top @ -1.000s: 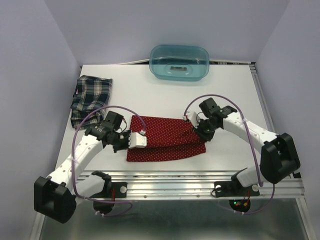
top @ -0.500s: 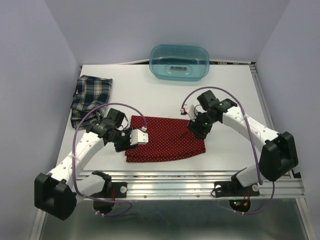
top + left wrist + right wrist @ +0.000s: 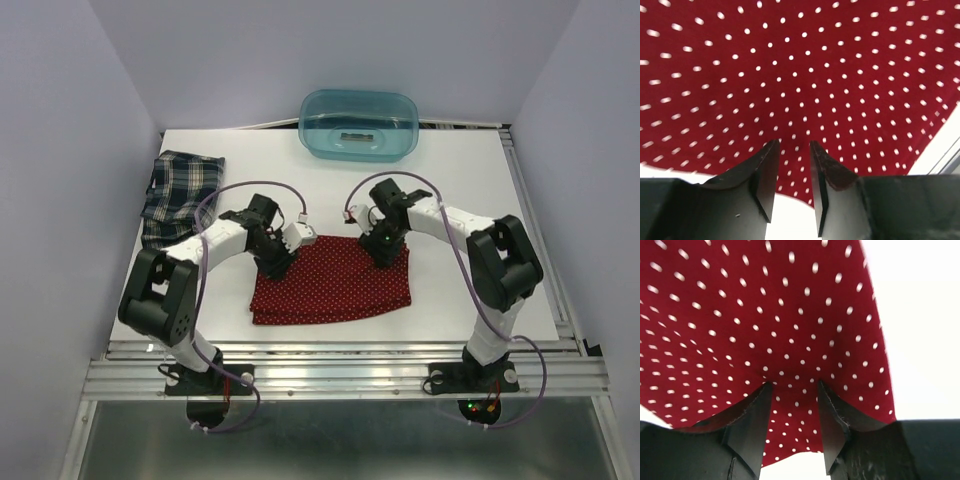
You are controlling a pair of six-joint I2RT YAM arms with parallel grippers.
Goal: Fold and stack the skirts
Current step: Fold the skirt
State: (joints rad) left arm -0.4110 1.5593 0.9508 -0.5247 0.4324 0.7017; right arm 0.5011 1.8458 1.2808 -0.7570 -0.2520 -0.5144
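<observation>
The red skirt with white dots lies folded flat at the table's near middle. My left gripper is over its far left corner and my right gripper over its far right corner. In the left wrist view the left gripper is open, its tips just over the dotted cloth, which lies smooth between them. The right gripper is the same way over the red cloth, open, with cloth showing across the gap. The plaid skirt lies bunched at the far left, touched by neither gripper.
A translucent teal tub stands at the back middle of the white table. Purple cables loop above both arms. The metal rail runs along the near edge.
Both grippers were shut at the red skirt's left and right sides; they have opened, let go, and swung inward to its far edge, where their jaws are open over the cloth.
</observation>
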